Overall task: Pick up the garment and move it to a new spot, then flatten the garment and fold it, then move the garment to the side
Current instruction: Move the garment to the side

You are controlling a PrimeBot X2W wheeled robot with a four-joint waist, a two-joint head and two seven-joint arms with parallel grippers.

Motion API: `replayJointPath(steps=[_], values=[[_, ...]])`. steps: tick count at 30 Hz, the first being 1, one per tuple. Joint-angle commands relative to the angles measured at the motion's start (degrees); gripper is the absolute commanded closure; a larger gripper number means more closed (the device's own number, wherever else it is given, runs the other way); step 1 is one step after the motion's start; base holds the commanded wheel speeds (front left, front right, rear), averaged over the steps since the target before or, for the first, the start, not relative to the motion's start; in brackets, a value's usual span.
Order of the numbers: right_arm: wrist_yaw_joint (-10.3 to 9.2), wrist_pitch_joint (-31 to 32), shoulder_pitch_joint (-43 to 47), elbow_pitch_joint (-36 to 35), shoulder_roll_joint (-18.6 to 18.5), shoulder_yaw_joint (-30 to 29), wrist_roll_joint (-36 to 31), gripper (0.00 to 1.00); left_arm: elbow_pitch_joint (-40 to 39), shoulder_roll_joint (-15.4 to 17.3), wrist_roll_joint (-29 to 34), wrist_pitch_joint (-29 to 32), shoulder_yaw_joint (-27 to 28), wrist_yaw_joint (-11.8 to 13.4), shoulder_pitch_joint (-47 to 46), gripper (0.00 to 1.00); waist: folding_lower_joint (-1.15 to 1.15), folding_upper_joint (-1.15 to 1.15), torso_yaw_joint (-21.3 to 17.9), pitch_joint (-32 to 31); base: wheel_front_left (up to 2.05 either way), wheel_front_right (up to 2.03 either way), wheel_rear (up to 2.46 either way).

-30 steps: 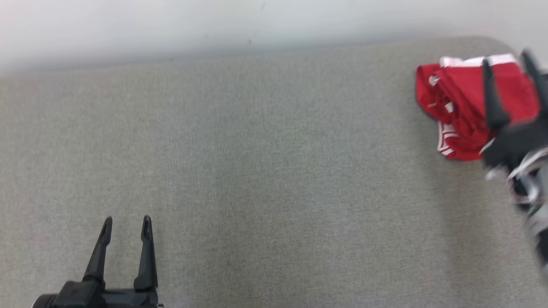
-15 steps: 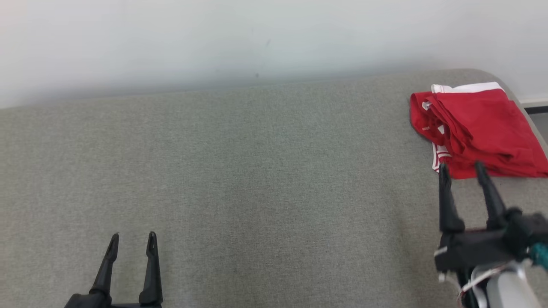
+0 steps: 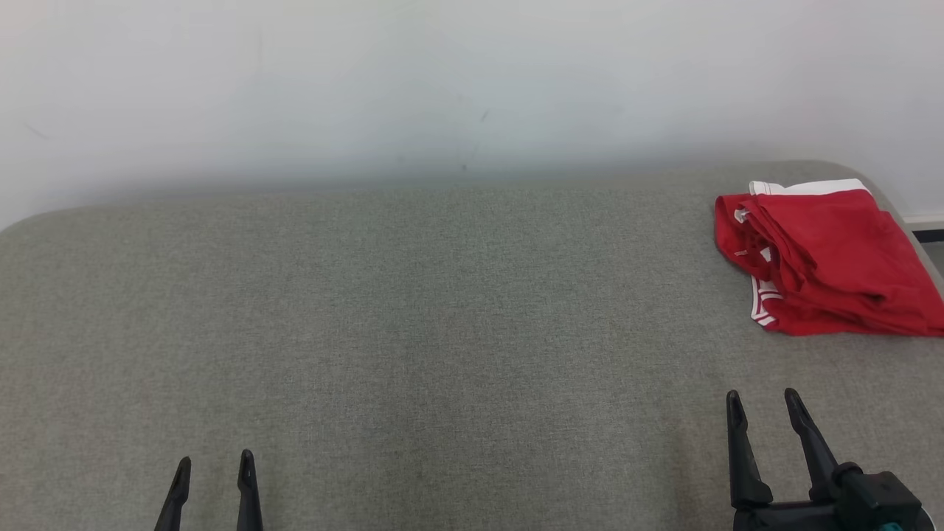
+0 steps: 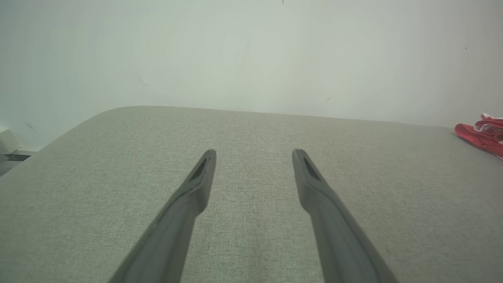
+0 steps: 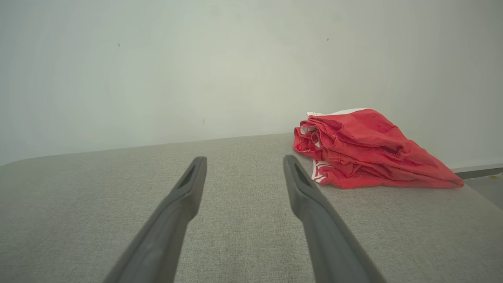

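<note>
The garment [image 3: 826, 262] is red with white trim, folded into a small stack at the far right corner of the grey padded table [image 3: 442, 332]. In the right wrist view the garment [image 5: 365, 151] lies ahead and to the right of my fingers. The left wrist view catches the garment's edge [image 4: 481, 133] at the far right. My right gripper [image 3: 763, 402] stands open near the front right, well short of the garment and apart from it. At the front left, my left gripper [image 3: 214, 464] is open with nothing between its fingers.
A pale wall [image 3: 442, 88] rises right behind the table's far edge. The table's rounded right corner [image 3: 877, 184] lies just past the garment, with a strip of floor [image 5: 483, 184] beyond it.
My right gripper has drawn back from over the garment to the front right, leaving the garment lying on the table. The head camera has tilted up, showing more wall.
</note>
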Motion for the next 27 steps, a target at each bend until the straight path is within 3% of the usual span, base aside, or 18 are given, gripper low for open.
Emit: replayJointPath(steps=[1,27], values=[[0.00,0.01,0.60,0.04,0.33,-0.02,-0.39,0.00,0.15,-0.03,0.33,-0.14,0.18,0.18,0.43,0.00,0.01,0.00,0.20,-0.22,0.00,0.00,0.00],[0.00,0.01,0.98,0.67,-0.38,2.51,0.33,0.00,1.62,-0.02,0.18,-0.14,0.13,0.12,0.82,0.00,0.01,0.00,2.20,-1.09,0.00,0.00,0.00]])
